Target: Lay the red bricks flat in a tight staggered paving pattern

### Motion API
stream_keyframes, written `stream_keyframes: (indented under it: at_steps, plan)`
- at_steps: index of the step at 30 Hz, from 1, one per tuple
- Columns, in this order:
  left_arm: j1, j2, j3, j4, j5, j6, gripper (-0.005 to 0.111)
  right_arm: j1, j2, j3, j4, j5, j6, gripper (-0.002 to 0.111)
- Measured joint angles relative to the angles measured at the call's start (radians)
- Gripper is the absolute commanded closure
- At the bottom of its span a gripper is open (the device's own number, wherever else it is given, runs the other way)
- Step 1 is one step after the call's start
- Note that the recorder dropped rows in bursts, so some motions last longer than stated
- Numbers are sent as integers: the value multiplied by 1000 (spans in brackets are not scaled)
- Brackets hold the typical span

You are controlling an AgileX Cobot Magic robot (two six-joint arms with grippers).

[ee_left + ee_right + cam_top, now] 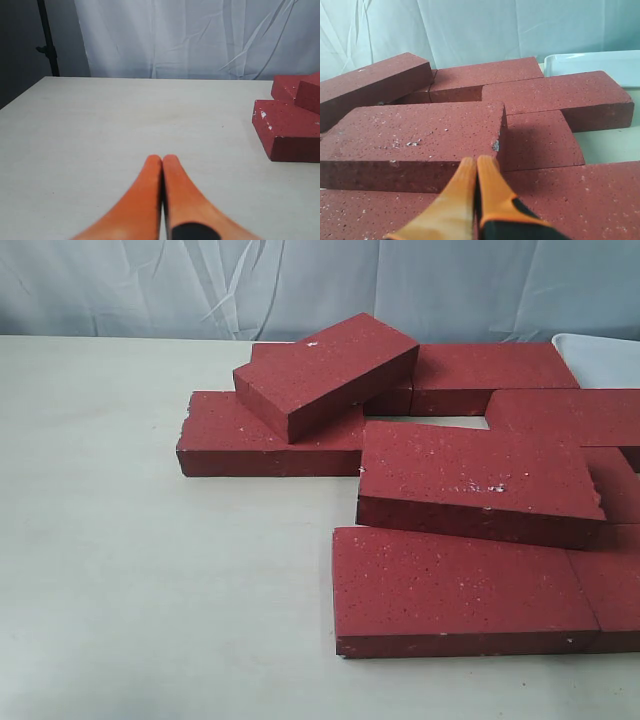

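Pale, matte counter (150,570) runs back to a creased white curtain (150,285). The red bricks (460,585) crowd its right side, from the far edge toward the near edge, with a white tray (600,355) at the far right corner.

The paving looks roughly half done. Most bricks lie flat in offset rows with their sides touching. One angled brick (325,370) rests tilted on top of the rows near the far edge, and a second brick (480,475) sits askew over the joints nearer the front. A bare gap (440,422) shows between the far rows. Both raised bricks probably need laying down and the gap closing.

Each brick is a thick, sharp-edged slab, dark red and gritty, flecked with white specks and chipped at some corners.

The left gripper (162,160) hovers over bare counter clear of the bricks, its orange jaws pressed together on nothing. The right gripper (476,162) hangs well back from the second brick, pointing toward its corner, likewise clenched and empty.
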Motion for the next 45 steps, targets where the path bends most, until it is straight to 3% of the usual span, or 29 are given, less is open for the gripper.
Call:
stream_keyframes:
  at_steps: [7, 14, 25, 33, 45]
  plan:
    - [0, 0, 0, 0, 0, 0, 107, 0, 0, 0, 0, -41, 0, 109]
    - [0, 0, 0, 0, 0, 0, 107, 0, 0, 0, 0, -346, 0, 109]
    - [0, 0, 0, 0, 0, 0, 107, 0, 0, 0, 0, -469, 0, 109]
    - [0, 0, 0, 0, 0, 0, 107, 0, 0, -20, 3, -428, 0, 109]
    - [0, 0, 0, 0, 0, 0, 107, 0, 134, -359, -79, -59, 0, 109]
